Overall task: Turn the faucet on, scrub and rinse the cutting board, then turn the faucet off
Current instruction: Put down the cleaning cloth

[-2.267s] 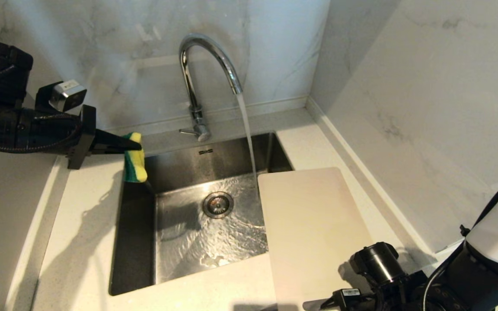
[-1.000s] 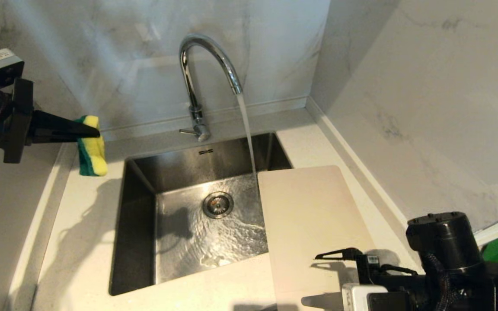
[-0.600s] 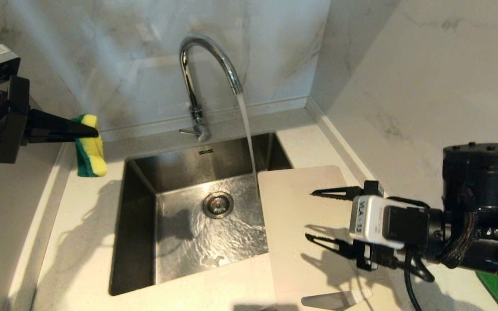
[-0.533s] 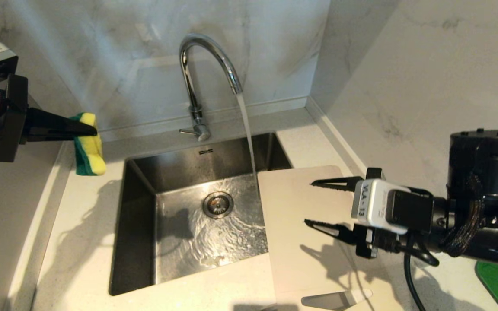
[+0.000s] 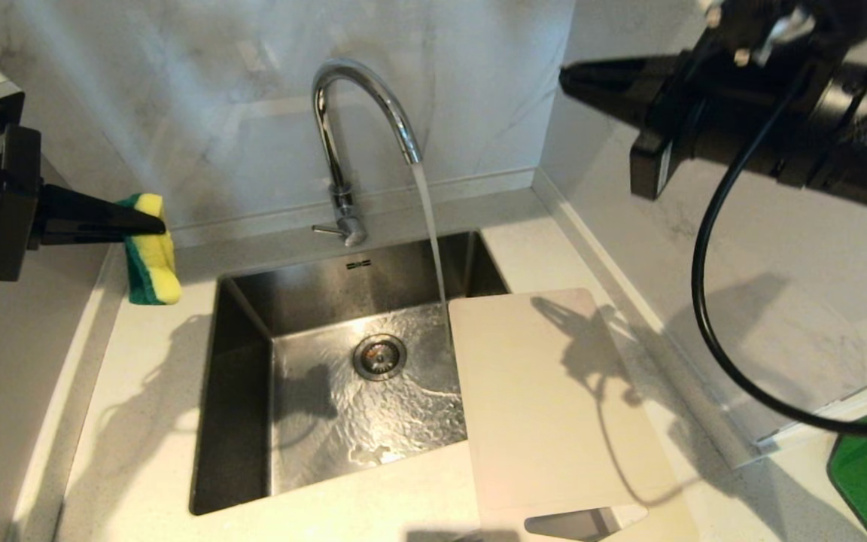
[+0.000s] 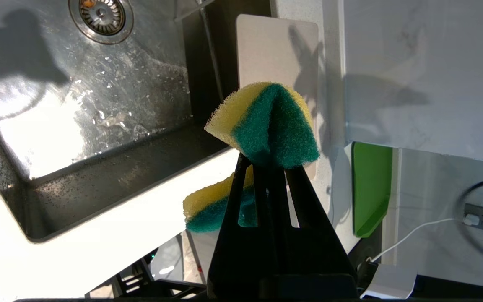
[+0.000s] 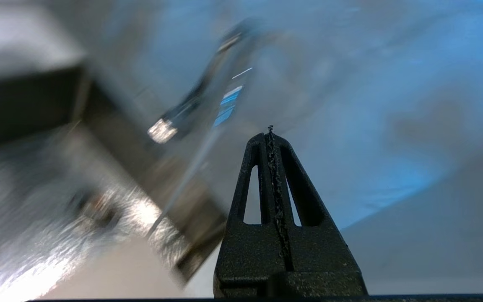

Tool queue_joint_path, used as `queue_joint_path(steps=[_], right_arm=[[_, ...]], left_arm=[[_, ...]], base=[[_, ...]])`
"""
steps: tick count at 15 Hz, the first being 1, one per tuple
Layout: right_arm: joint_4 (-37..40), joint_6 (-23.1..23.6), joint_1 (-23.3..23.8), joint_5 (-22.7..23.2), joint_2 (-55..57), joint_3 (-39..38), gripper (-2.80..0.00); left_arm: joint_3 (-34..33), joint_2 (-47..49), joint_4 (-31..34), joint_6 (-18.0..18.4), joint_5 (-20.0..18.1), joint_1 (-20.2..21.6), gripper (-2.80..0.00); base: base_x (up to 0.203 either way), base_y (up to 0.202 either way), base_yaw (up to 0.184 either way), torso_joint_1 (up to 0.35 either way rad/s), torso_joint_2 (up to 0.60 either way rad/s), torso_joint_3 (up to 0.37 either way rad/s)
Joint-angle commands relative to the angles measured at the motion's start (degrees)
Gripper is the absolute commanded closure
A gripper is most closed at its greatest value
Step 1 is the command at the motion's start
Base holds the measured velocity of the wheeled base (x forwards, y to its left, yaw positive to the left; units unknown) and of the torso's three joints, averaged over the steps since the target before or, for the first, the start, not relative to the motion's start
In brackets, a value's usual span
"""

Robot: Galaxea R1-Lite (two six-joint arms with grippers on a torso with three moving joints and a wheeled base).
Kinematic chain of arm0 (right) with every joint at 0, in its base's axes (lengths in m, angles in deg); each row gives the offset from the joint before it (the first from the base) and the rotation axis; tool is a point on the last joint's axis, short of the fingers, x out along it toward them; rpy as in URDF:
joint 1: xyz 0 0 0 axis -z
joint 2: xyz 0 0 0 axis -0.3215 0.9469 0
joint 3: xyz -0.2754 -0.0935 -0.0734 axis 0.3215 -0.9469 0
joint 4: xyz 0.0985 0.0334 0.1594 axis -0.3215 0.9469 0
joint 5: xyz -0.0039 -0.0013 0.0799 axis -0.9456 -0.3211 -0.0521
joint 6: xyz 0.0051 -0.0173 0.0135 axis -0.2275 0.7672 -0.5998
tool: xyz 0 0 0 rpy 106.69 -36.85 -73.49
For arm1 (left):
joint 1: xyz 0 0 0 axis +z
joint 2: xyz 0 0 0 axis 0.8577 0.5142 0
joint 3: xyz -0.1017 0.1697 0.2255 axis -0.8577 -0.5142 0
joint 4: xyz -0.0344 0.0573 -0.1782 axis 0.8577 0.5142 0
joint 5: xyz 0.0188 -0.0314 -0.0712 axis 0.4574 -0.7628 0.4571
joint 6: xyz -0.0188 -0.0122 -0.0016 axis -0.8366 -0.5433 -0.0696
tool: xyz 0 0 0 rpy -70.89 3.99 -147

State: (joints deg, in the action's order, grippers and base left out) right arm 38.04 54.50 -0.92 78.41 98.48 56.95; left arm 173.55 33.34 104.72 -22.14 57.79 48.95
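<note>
Chrome gooseneck faucet (image 5: 362,113) running — stream falls into steel sink (image 5: 238,421); cream cutting board (image 5: 546,399) flat on counter at sink's right edge, far end overhanging basin; left gripper (image 5: 155,224) pinches yellow-green sponge (image 5: 149,260) above left counter; right gripper (image 5: 565,79) raised high at right, fingers pressed together, empty.

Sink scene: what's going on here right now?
Water runs from the faucet into the sink. The left claw is shut on a yellow-green sponge, held over the counter left of the sink. The cutting board lies untouched on the counter, overhanging the sink's right edge. The right claw is shut and empty, raised high near the right wall.
</note>
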Motion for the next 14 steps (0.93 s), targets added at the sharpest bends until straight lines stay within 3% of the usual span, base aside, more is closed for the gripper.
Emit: queue_joint_path(steps=[1,3,4,7,8,14], right_arm=[[-0.23,-10.95,-0.24,-4.54,4.02,12.2,0.0],[-0.24,-24.96,-0.36,-14.34,6.19,20.33,0.0],[-0.15,-28.12,-0.36,-20.67,7.01,22.57,0.0],[1.02,-29.44,-0.23,-39.61,7.43,24.5,0.0],[1.45,-28.82,-0.26,-42.01,6.29,24.49,0.0],[3.71,-24.14,-0.43,-40.97,-1.84,24.28,0.0]], left_arm=[[-0.29,-1.07,0.15,0.01,-0.14,0.0,0.0],[-0.42,-2.11,0.24,0.04,-0.14,0.0,0.0],[-0.53,-2.11,0.38,-0.02,-0.14,0.0,0.0],[-1.11,-2.37,1.03,-0.02,-0.23,0.0,0.0],[-1.18,-2.63,1.03,-0.02,-0.23,0.0,0.0],[-1.36,-3.51,1.03,-0.11,-0.32,0.0,0.0]], base=[[0.0,0.0,0.0,0.0,0.0,0.0],[0.0,0.0,0.0,0.0,0.0,0.0],[0.0,0.0,0.0,0.0,0.0,0.0],[0.0,0.0,0.0,0.0,0.0,0.0],[0.0,0.0,0.0,0.0,0.0,0.0],[0.0,0.0,0.0,0.0,0.0,0.0]])
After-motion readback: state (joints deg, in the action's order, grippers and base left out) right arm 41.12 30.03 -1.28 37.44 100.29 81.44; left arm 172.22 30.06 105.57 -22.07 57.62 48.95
